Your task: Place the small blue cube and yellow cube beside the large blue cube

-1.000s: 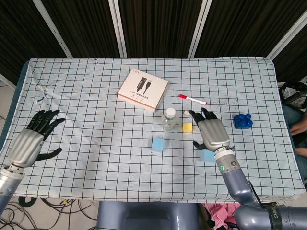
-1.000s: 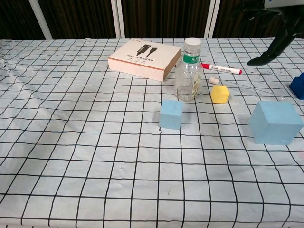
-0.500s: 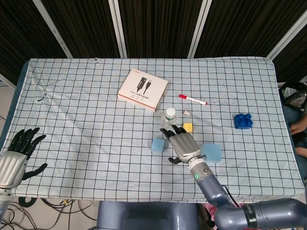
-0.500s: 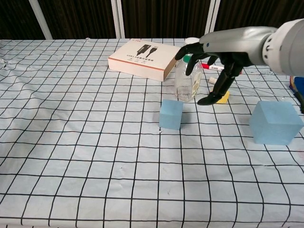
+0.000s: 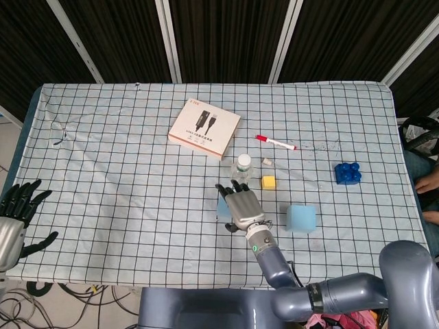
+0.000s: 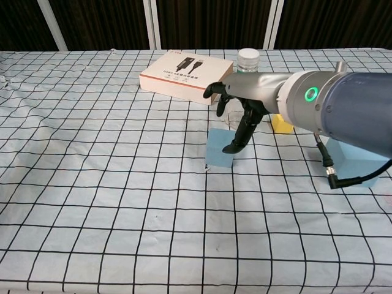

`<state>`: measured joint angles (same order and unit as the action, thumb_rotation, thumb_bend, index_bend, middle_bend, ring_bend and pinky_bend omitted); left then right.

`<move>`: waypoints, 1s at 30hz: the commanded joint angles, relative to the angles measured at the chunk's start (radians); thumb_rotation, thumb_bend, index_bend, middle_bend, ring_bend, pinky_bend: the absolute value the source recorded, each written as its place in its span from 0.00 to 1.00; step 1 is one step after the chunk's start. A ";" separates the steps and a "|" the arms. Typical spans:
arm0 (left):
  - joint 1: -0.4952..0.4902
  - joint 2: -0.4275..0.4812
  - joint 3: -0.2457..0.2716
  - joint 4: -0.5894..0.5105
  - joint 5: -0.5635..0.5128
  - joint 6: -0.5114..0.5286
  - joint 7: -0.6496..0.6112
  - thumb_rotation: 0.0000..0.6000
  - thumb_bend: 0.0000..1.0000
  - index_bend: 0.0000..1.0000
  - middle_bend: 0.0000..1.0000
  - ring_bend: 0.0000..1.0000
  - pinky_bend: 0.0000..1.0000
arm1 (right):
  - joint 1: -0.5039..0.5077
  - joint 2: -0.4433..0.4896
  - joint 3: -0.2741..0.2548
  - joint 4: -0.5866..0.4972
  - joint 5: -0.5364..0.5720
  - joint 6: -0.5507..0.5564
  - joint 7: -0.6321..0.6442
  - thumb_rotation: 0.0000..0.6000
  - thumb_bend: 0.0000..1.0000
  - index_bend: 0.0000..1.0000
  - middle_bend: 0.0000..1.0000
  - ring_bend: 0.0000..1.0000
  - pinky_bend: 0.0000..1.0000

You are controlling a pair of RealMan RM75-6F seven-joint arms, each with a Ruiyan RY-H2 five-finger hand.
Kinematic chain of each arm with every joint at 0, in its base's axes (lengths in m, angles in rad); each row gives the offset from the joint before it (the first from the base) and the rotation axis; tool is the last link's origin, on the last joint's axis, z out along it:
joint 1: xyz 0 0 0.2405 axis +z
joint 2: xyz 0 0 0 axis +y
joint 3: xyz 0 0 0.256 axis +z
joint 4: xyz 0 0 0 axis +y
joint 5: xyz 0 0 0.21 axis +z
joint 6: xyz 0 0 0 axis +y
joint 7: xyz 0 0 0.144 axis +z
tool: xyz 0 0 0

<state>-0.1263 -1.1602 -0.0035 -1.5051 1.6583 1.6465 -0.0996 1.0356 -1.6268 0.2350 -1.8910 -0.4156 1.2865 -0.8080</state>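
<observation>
My right hand (image 5: 241, 206) (image 6: 239, 110) hovers over the small blue cube (image 5: 221, 209) (image 6: 218, 153), fingers spread, thumb hanging down in front of the cube; it holds nothing. The yellow cube (image 5: 269, 182) (image 6: 282, 124) lies just right of the hand, partly hidden behind my forearm in the chest view. The large blue cube (image 5: 301, 218) (image 6: 355, 156) stands further right, partly covered by my arm in the chest view. My left hand (image 5: 15, 219) stays at the table's left edge, fingers apart and empty.
A clear plastic bottle (image 5: 241, 166) (image 6: 247, 61) stands right behind my right hand. A white box (image 5: 204, 127) (image 6: 186, 75) lies further back, a red marker (image 5: 276, 142) to its right. A dark blue brick (image 5: 348, 172) sits at the far right.
My right hand has swept left from beside the large blue cube to above the small blue cube. The left hand has drawn back toward the left edge.
</observation>
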 commanded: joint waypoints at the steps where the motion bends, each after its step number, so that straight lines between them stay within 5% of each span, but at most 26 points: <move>1: 0.002 0.002 -0.001 -0.003 -0.003 -0.002 0.002 1.00 0.15 0.15 0.04 0.00 0.00 | 0.005 -0.041 -0.009 0.047 -0.011 0.016 -0.003 1.00 0.17 0.07 0.22 0.00 0.11; 30: 0.009 0.001 -0.021 -0.021 -0.036 -0.028 0.040 1.00 0.15 0.16 0.04 0.00 0.00 | -0.032 -0.214 -0.004 0.287 -0.084 0.002 0.021 1.00 0.19 0.13 0.36 0.01 0.11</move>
<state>-0.1176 -1.1591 -0.0244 -1.5263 1.6227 1.6193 -0.0597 1.0065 -1.8331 0.2290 -1.6136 -0.4911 1.2894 -0.7915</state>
